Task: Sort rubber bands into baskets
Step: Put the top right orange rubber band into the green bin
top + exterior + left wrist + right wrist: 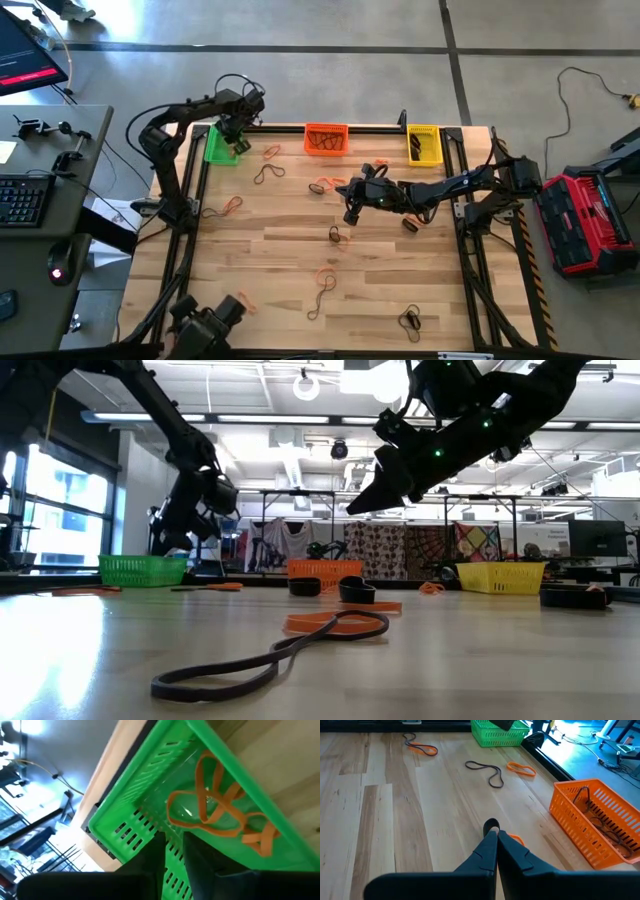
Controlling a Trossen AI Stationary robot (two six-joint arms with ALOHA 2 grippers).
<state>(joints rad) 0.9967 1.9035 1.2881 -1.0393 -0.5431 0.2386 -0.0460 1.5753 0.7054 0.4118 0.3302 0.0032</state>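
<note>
High view: left gripper [240,141] above green basket [216,150].

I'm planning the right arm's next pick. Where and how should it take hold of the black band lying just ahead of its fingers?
Probably grip the small black band across one strand of its raised loop, coming straight down from above. It lies alone on bare wood of the table, with only an orange band beside it, so nothing blocks a top approach. The right gripper is shut and must open first.
</note>
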